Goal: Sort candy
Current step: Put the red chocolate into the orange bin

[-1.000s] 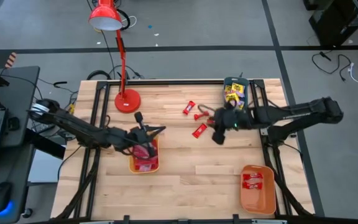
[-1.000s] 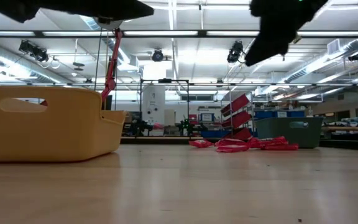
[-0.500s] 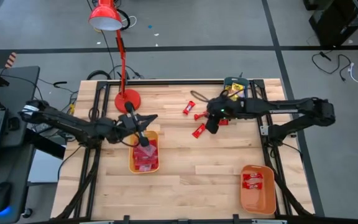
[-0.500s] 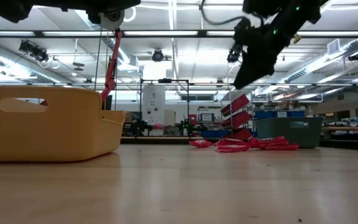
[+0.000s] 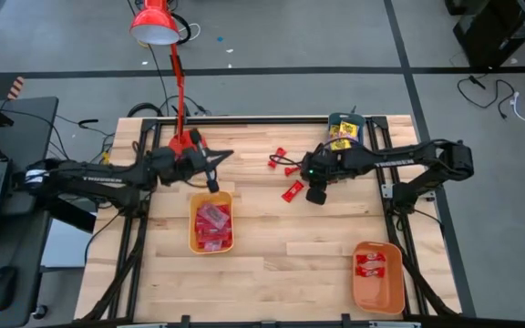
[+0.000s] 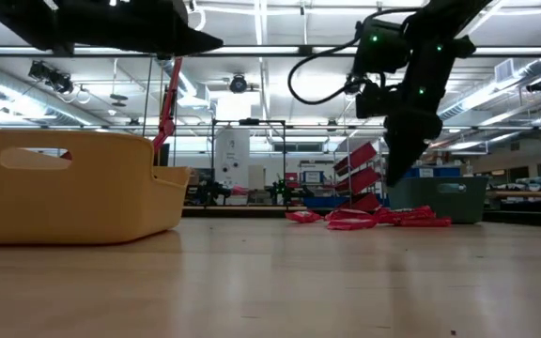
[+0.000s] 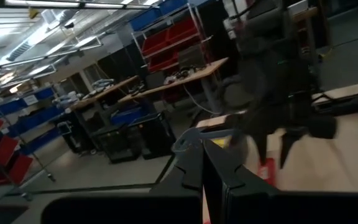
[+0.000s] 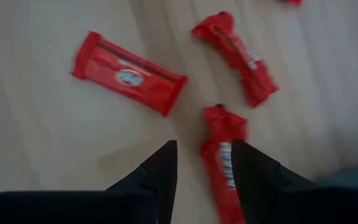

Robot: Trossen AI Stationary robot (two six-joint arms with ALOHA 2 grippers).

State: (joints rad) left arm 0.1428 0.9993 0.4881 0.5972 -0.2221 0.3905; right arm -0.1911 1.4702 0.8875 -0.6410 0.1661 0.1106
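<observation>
a wooden table lay under two dark arms, seen from above. the right gripper hovered over the middle of the table's far half, its fingers set a narrow gap apart and holding nothing. in the right wrist view a red candy lay on the wood partly under one finger, with two more red candies lying apart beside it. from above, these loose red candies sat in a small scatter left of the right gripper, with bare wood all round them.

the left gripper was pressed shut and empty, hanging over the far left part of the table, just beyond the far edge of a yellow tray holding red candy. a red lamp stood close behind it.

a teal tray with yellow packets sat at the far right edge. an orange tray with red candy sat at the near right corner. the near centre of the table was open wood.
</observation>
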